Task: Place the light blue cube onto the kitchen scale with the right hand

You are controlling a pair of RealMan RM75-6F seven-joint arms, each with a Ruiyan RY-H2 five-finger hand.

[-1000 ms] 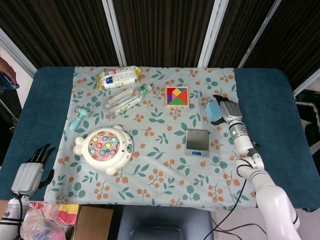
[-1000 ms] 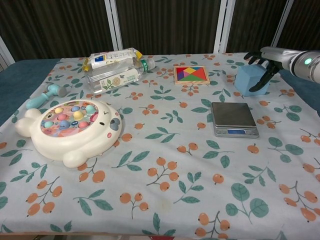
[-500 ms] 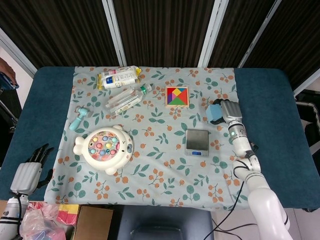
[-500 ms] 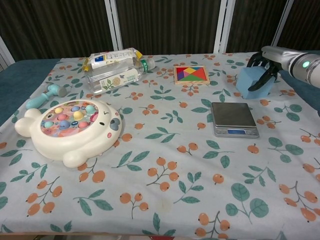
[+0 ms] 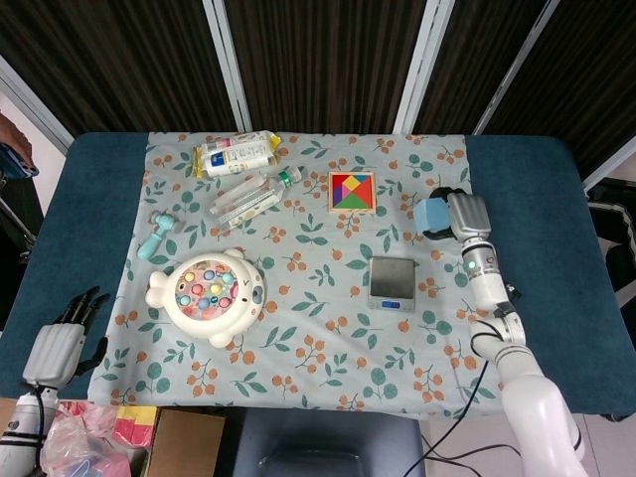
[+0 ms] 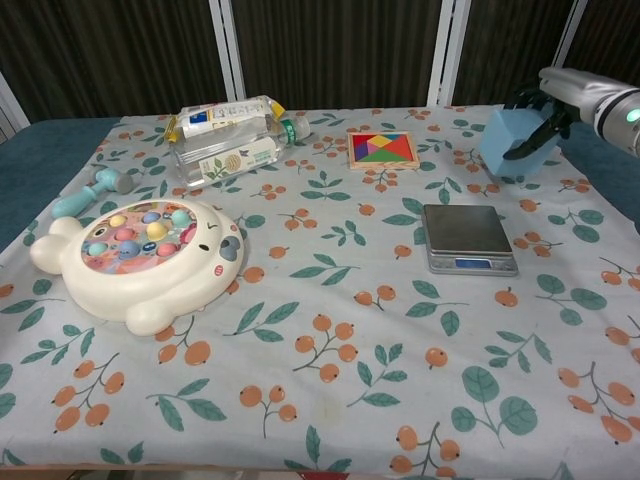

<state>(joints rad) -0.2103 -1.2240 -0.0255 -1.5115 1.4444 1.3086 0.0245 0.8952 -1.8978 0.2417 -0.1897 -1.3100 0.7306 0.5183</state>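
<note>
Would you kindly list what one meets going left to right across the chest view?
Toy hammer → fishing game toy → tangram puzzle → kitchen scale → light blue cube → right hand.

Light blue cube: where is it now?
In the right hand, the light blue cube is lifted off the cloth, beyond the kitchen scale, far right in chest view.

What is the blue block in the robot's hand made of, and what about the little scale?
The light blue cube, held by the right hand, looks like matte foam or soft plastic: flat, even colour, no shine. The kitchen scale has a grey top that seems brushed metal, with a dull sheen; its body may be plastic.
</note>
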